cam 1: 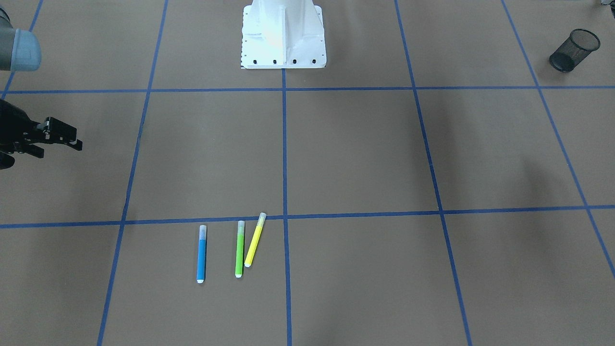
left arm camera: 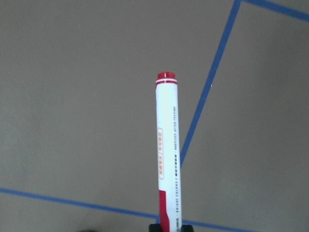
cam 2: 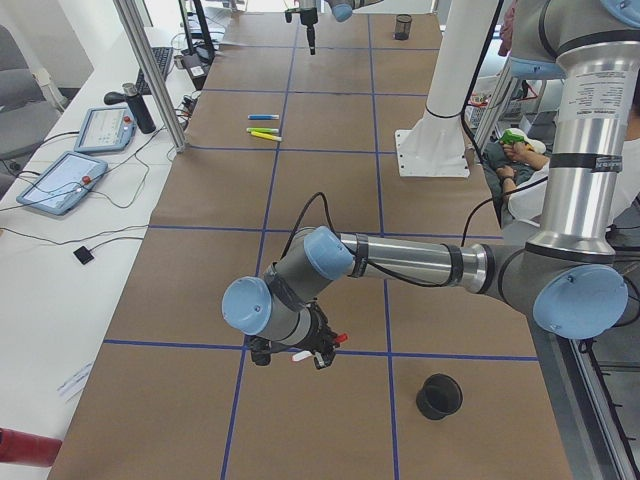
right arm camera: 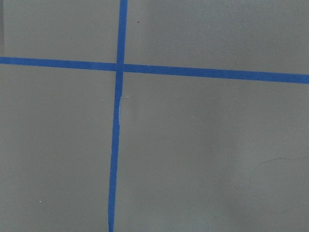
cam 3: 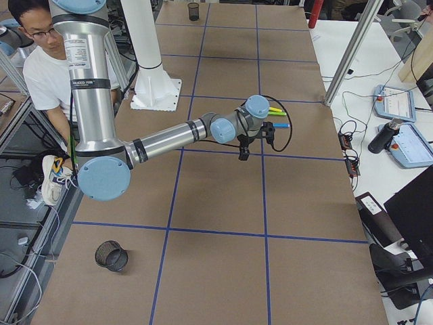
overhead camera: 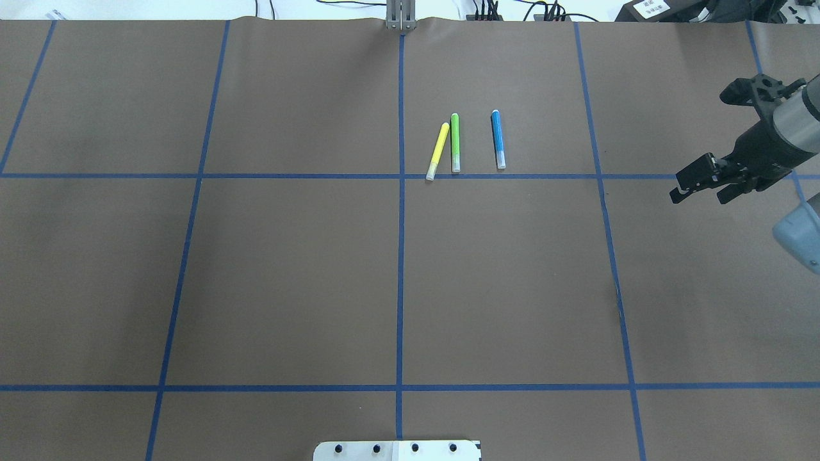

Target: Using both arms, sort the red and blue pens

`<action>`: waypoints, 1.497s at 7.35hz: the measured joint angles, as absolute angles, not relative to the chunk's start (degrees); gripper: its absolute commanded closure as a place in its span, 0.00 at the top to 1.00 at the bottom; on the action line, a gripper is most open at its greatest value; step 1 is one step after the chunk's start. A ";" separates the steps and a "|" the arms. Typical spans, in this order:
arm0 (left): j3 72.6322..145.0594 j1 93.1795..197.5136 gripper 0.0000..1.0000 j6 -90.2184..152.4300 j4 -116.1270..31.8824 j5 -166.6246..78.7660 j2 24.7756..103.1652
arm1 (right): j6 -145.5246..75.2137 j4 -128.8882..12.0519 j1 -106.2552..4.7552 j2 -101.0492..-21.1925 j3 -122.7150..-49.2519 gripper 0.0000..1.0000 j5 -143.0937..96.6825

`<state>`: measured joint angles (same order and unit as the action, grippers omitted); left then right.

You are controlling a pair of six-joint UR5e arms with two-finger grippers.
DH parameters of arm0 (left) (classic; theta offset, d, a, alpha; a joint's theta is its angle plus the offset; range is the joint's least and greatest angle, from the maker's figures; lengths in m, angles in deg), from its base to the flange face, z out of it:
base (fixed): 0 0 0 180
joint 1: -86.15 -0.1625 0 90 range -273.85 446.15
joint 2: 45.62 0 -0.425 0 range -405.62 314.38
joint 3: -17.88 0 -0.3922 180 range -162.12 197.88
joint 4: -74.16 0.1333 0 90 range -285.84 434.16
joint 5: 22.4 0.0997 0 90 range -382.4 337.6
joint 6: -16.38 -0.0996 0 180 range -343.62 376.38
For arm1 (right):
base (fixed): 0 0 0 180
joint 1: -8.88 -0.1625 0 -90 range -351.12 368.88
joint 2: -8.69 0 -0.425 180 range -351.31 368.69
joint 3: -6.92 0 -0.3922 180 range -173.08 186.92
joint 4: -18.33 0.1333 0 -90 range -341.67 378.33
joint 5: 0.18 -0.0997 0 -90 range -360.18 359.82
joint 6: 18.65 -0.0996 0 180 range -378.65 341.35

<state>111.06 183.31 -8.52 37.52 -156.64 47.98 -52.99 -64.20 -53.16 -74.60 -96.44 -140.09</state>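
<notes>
The red pen (left arm camera: 168, 145), white-barrelled with red ends, is held in my left gripper (cam 2: 297, 352), which is shut on its lower end high above the table near a blue tape crossing. The blue pen (overhead camera: 498, 139) lies flat on the far side of the table, to the right of the centre line. My right gripper (overhead camera: 698, 195) hovers open and empty well to the blue pen's right, at the overhead view's right edge. It also shows at the left edge of the front-facing view (cam 1: 58, 149). The right wrist view holds only table and tape lines.
A green marker (overhead camera: 455, 142) and a yellow marker (overhead camera: 438, 151) lie just left of the blue pen. One black mesh cup (cam 2: 439, 396) stands near my left gripper, another (cam 3: 111, 255) at the right end. The white pedestal (cam 1: 283, 38) stands mid-table. A person (cam 3: 40, 68) sits beside it.
</notes>
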 measured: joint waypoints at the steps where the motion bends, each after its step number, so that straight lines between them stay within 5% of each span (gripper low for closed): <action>1: 112.70 184.25 0.00 -11.28 42.03 -155.22 47.40 | -55.10 -64.20 -52.06 -73.26 -96.24 0.99 -139.99; 5: 114.54 185.01 0.00 -10.94 57.08 -154.27 43.44 | -69.24 -64.26 -44.44 -64.54 -94.49 0.99 -133.55; 11: 108.50 187.45 0.00 -11.09 58.73 -154.54 32.24 | -73.77 -64.26 -39.48 -55.18 -87.40 0.99 -129.04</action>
